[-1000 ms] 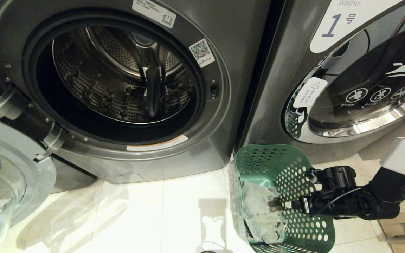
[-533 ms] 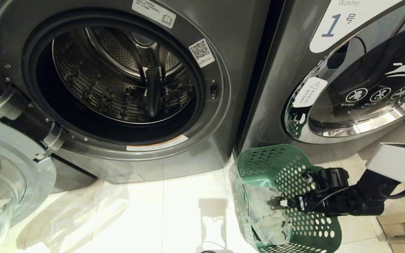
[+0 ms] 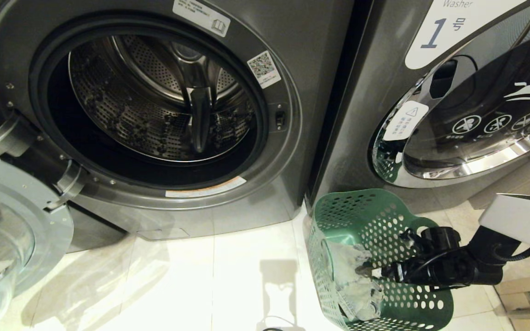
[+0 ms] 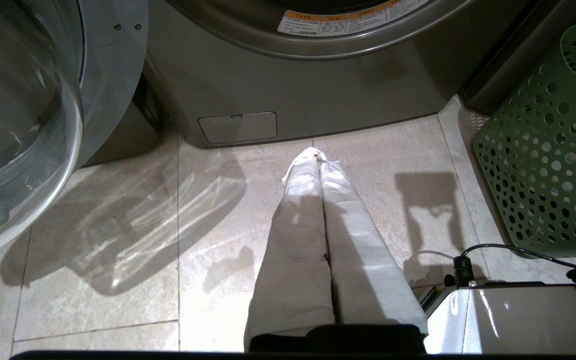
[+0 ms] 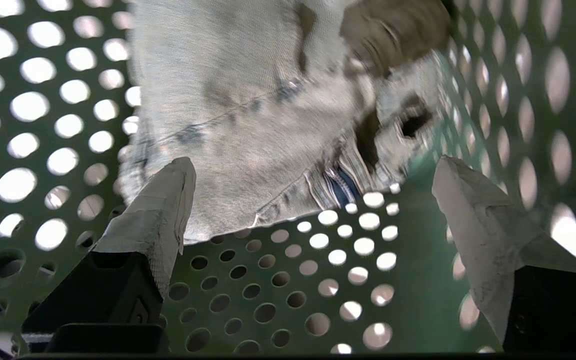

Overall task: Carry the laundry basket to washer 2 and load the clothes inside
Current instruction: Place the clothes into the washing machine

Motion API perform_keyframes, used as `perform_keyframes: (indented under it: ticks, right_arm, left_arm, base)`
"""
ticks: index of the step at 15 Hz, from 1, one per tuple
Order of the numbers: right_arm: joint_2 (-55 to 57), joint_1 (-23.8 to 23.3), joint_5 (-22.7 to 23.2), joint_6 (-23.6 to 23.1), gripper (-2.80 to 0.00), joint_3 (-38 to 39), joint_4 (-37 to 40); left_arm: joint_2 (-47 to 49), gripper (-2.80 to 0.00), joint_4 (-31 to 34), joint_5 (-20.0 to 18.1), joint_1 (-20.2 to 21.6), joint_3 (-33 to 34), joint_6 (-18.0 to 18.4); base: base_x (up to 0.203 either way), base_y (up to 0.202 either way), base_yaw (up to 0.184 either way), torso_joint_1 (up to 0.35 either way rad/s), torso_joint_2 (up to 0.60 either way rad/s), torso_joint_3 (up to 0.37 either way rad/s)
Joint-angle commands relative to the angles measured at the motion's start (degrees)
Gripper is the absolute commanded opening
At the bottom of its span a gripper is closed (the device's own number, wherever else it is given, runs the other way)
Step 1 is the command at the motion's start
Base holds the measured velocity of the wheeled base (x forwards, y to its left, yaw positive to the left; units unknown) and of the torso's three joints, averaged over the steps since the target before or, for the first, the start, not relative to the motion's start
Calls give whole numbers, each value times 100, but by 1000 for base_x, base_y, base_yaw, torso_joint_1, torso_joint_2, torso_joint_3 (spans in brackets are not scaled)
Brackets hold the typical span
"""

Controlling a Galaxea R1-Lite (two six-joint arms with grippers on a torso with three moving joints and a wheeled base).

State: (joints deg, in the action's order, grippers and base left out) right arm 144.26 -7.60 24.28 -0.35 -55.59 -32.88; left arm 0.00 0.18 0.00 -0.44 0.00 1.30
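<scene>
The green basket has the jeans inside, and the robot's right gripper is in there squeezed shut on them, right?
Not quite. The right gripper is inside the green basket with the jeans, but its fingers stand wide open, not squeezed shut. The right wrist view shows this.

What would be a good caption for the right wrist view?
Open right claw inside perforated green plastic laundry basket, fingers apart before pale grey-beige denim garment.

right arm (image 3: 449, 271): black, cabled | white shell | claw (image 5: 313, 200): pale taped fingers (image 5: 158, 215)
</scene>
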Motion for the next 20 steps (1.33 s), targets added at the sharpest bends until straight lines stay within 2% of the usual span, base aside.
perform_keyframes:
  ticks: [1, 10, 20]
  right_arm:
    - [87, -132, 142, -13, 0, -49, 9]
    - [945, -136, 517, -69, 0, -901, 66]
    - [1139, -57, 1060, -105, 0, -910, 72]
  left_arm:
    - [9, -280, -1, 0, 0, 0, 2]
    - [9, -280, -1, 0, 0, 0, 2]
    - [9, -280, -1, 0, 0, 0, 2]
  base:
    - [0, 0, 0, 0, 0, 0]
    - [0, 0, 0, 0, 0, 0]
    - [0, 0, 0, 0, 0, 0]
